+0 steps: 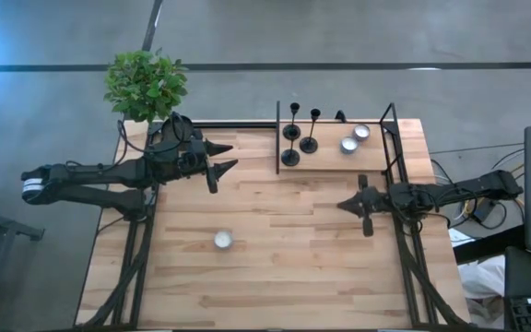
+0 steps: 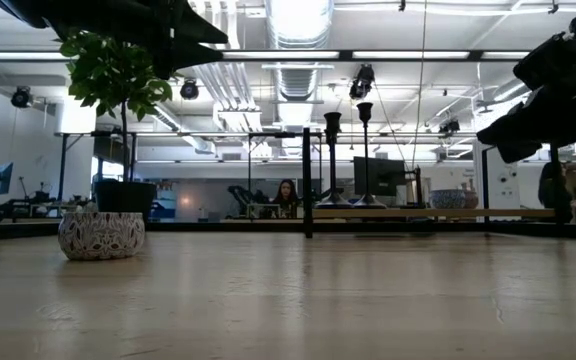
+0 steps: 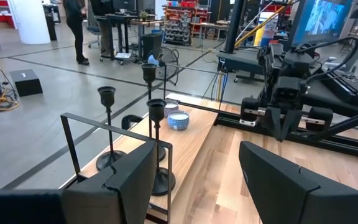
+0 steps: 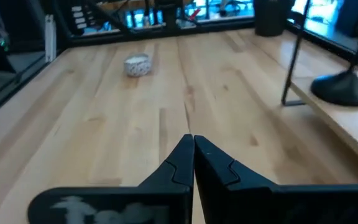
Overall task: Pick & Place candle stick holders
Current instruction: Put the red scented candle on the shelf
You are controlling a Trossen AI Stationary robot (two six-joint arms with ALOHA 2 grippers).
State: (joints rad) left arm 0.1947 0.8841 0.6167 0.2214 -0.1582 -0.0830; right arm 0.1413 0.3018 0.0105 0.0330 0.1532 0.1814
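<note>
Nearest the overhead camera, both arms hang above the table: left gripper [image 1: 221, 159] has its fingers spread, aimed at the raised shelf [image 1: 376, 164], holding nothing. All three candle stick holders [image 1: 290, 157] stand upright on that shelf – so no pick looks started yet. Low view: two stems [image 2: 332, 160] show clearly; the third is probably hidden. Left wrist view: holders just ahead of the spread fingers [image 3: 129, 177]. Right wrist view: right gripper [image 4: 193, 152] pinched together, empty – parked over bare wood.

A grey concrete floor [image 1: 275, 37] crossed by dark lines surrounds the wooden table [image 1: 275, 277]; beyond, exposed ceiling ducts [image 2: 298, 70], strip lights and cluttered workbenches [image 3: 123, 25] fill the workshop.
</note>
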